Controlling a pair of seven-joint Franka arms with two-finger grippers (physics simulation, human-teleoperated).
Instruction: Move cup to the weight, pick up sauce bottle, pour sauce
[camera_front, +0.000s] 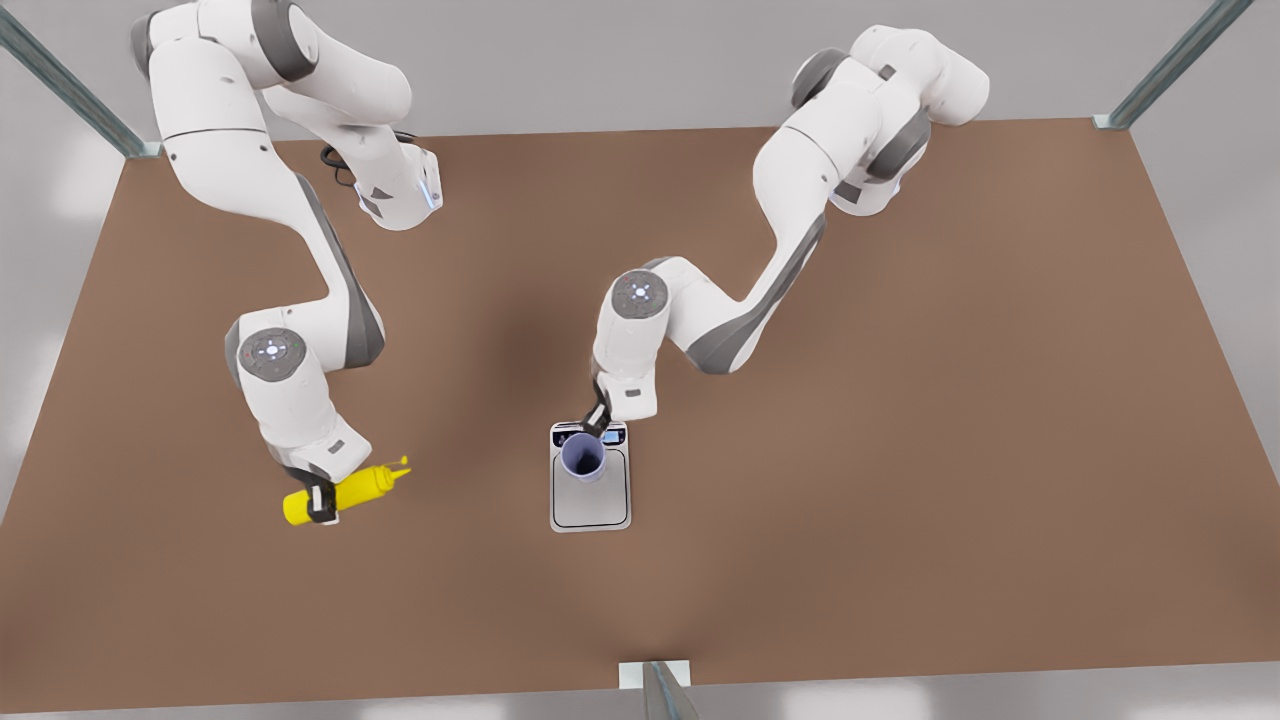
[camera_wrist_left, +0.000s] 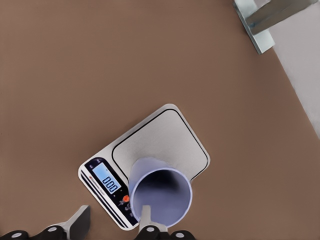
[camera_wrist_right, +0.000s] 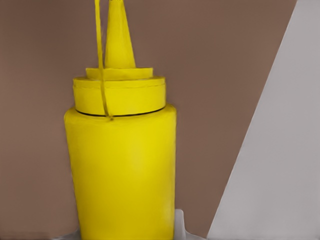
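So the cup (camera_front: 583, 456) is sitting upright on the weight (camera_front: 590, 495), up at the display end of the plate rather than dead centre. In the left wrist view the cup (camera_wrist_left: 161, 194) covers the plate's corner next to the lit screen, which reads zeros as far as I can make out. The weight (camera_wrist_left: 165, 142) lies flat on the brown counter (camera_front: 900, 400), near the middle of it.

The left tool (camera_front: 596, 418) is right at the cup, on the display side. Its fingers (camera_wrist_left: 144, 216) are spread apart: one sits against the cup's rim and wall, the other stands off to the side with open counter between, so it isn't squeezing anything. That arm reaches in from the front view's right.

Over on the front view's left, the right tool (camera_front: 322, 503) is clamped on the sauce bottle (camera_front: 345, 492), gripping around the lower body near the base. The bottle is tipped over nearly on its side, nozzle aimed toward the weight and slightly up-frame. Can't tell from the front view if it's lifted off the counter or resting on it. The right wrist view has the sauce bottle (camera_wrist_right: 122, 165) close up, pointed nozzle and cap ring plain to see, brown counter behind it.

Bottle and cup are well apart.
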